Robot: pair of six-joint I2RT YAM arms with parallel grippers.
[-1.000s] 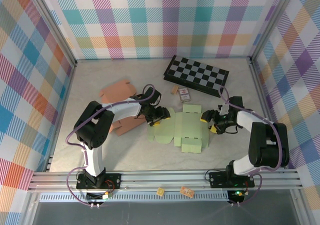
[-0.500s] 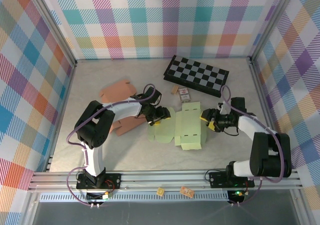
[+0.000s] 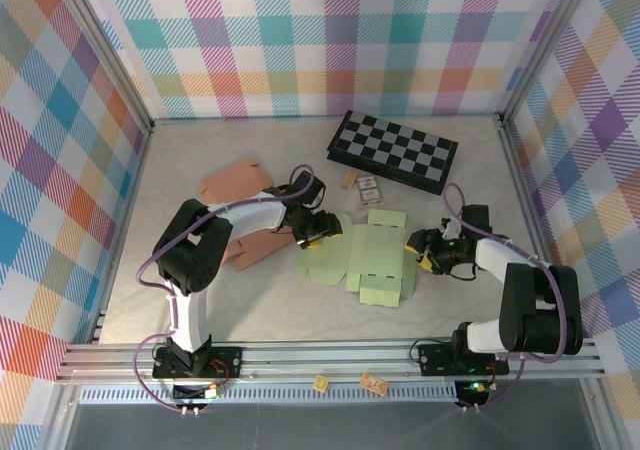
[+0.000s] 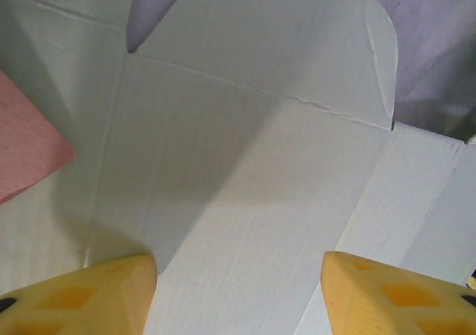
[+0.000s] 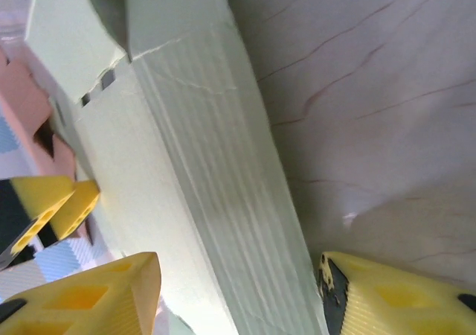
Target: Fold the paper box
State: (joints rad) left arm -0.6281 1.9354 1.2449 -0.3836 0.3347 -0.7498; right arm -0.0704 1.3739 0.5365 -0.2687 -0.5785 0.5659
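Observation:
The pale green paper box [image 3: 368, 258] lies as a flat cut-out at mid table, its flaps spread out. My left gripper [image 3: 322, 227] sits at its upper left edge, open, with the box's panel [image 4: 245, 179] spanning the gap between the yellow fingers [image 4: 111, 294]. My right gripper [image 3: 422, 247] is at the box's right edge, open. In the right wrist view the raised right side flap [image 5: 216, 193] stands between its two yellow fingertips [image 5: 97, 298], untouched as far as I can see.
A black and grey chequered board [image 3: 393, 150] lies at the back. Pink flat cardboard pieces [image 3: 238, 182] lie left of the box, one under the left arm. A small card pack and a small wooden block lie behind the box. Plaid walls enclose the table.
The right gripper moved slightly right and lower along the box's right edge, and the right flap lifted then settled. The left gripper has hardly moved.

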